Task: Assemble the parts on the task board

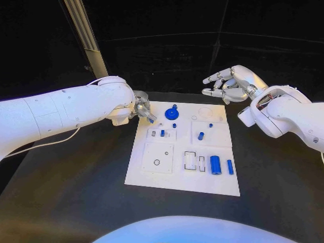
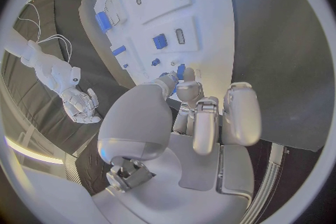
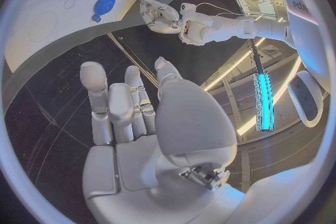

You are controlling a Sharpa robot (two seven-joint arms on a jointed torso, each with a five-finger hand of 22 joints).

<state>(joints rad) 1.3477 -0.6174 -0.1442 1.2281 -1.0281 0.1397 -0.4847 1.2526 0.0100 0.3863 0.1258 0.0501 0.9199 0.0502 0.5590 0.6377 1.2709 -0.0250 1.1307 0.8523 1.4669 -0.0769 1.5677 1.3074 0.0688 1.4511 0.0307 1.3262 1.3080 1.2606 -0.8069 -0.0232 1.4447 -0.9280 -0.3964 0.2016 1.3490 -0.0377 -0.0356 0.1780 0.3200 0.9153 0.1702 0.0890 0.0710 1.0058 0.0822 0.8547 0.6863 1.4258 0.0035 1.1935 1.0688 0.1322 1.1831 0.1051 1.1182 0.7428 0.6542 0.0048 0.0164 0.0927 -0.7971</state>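
Note:
The white task board (image 1: 156, 178) lies in the middle of the black table. A round blue knob (image 1: 172, 112) stands near its far edge, with small blue pieces (image 1: 201, 135) below it. A blue cylinder (image 1: 215, 165) and a thinner blue bar (image 1: 230, 167) lie lower right. My left hand (image 1: 142, 109) hovers at the board's far left corner, fingers nearly closed and pointing down, with a small blue piece in its grasp. My right hand (image 1: 231, 83) is raised beyond the far right corner, fingers spread and empty.
The board carries several empty slots and rings, such as a rectangular outline (image 1: 190, 160) and a small ring (image 1: 156, 162). Bare black table (image 1: 67, 192) surrounds the board. A pale post (image 1: 85, 35) rises behind the left arm.

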